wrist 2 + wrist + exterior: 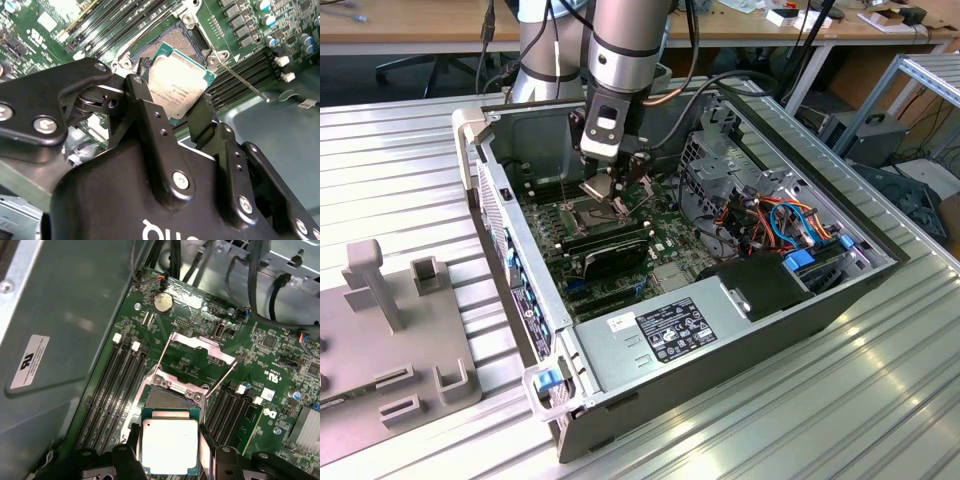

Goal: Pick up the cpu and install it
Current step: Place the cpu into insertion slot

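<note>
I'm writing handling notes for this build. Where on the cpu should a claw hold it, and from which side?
Probably by two opposite thin edges, coming from above its metal top. The cpu is flat and thin, so edges offer the only purchase; the claw pinches it that way in both wrist views, underside free above the open socket.

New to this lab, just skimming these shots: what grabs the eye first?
The silver-topped cpu, clamped between the jaws, hangs over the open socket on the green motherboard. In the exterior view, the arm reaches down into an opened computer case lying on a ribbed metal table.
</note>
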Tool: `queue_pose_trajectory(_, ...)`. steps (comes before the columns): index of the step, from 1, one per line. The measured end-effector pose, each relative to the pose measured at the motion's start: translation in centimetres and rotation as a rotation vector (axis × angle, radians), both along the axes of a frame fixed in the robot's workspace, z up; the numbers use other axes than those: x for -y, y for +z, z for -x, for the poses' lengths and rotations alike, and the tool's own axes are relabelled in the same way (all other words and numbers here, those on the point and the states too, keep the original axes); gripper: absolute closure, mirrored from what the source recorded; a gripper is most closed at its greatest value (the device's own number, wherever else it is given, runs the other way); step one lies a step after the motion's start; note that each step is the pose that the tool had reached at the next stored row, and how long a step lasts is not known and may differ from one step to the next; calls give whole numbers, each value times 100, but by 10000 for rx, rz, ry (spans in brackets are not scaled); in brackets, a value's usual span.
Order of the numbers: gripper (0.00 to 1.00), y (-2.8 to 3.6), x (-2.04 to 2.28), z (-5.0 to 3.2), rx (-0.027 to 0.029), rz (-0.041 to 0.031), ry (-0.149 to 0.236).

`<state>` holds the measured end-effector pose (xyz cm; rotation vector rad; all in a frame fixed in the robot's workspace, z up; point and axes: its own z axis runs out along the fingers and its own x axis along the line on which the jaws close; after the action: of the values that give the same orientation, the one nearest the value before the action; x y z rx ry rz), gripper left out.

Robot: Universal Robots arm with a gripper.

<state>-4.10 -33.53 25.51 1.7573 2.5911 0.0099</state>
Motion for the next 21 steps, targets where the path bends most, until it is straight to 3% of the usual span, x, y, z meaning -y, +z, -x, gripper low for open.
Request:
queue_pose_trajectory(7, 45, -1, 0, 0, 0, 0, -582)
queue_pose_trajectory(21, 45, -1, 0, 0, 0, 0, -620)
